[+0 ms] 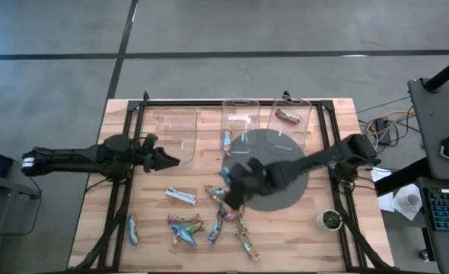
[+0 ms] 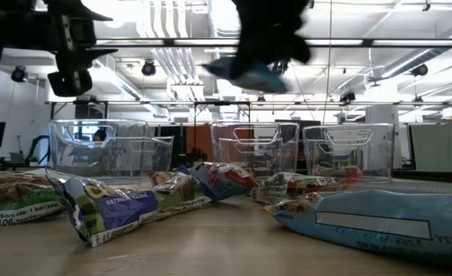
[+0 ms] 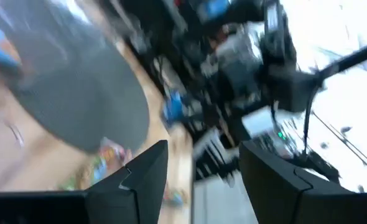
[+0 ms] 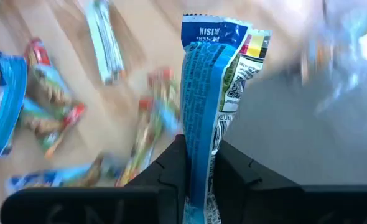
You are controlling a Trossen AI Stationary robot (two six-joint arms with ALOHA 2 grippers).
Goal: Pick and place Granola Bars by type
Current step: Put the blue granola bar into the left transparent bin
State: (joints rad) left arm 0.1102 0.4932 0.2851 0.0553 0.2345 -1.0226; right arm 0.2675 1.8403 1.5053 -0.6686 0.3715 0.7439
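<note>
A blue granola bar (image 4: pixel 203 124) is clamped upright in the right tool (image 4: pixel 199 171), held above the worktop (image 1: pixel 300 236) at the centre of the high view. The left tool (image 1: pixel 167 160) is partly open and empty at centre left. Other bars (image 1: pixel 202 217) are scattered below

Bright even overhead light, ceiling lamps (image 2: pixel 150 67) glaring in the low view; both wrist views motion-blurred.
</note>
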